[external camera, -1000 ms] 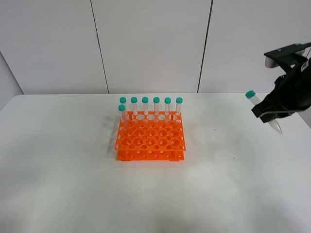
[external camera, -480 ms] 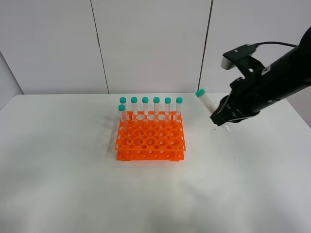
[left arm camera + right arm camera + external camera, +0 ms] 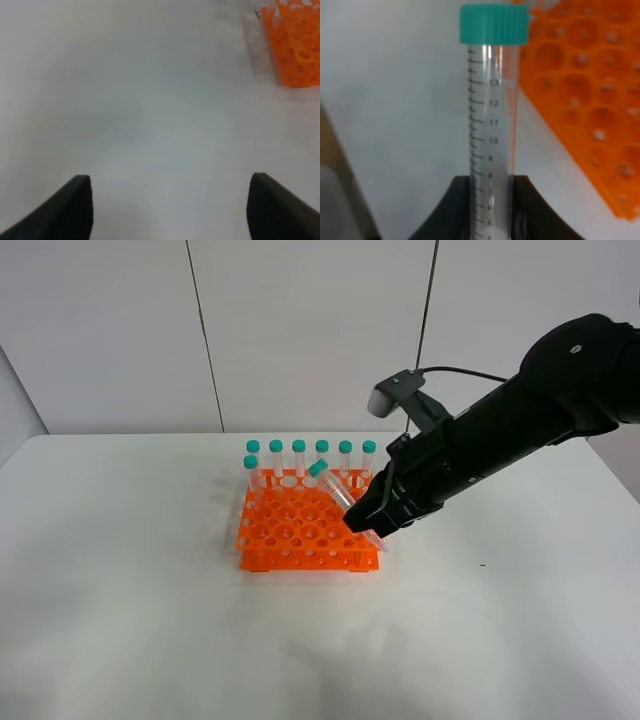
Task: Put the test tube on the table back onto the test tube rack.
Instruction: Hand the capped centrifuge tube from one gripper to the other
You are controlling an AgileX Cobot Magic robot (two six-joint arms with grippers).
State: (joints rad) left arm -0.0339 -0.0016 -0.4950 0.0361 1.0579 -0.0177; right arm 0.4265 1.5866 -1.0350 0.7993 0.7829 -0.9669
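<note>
My right gripper (image 3: 368, 527) is shut on the test tube (image 3: 336, 489), a clear tube with a teal cap, and holds it tilted over the right front part of the orange test tube rack (image 3: 300, 530). In the right wrist view the test tube (image 3: 491, 115) stands between the black fingers (image 3: 452, 212), with the rack (image 3: 590, 90) beside it. Several identical tubes (image 3: 299, 459) stand along the rack's back row. My left gripper (image 3: 167, 210) is open over bare white table (image 3: 150, 100), with a rack corner (image 3: 295, 45) at the view's edge.
The white table (image 3: 150, 620) spreads around the rack. Grey wall panels (image 3: 300, 330) stand behind it. My right arm (image 3: 520, 420) reaches in from the right over the table.
My right gripper has carried the test tube from the table's far right leftward and down, to above the rack's right front part.
</note>
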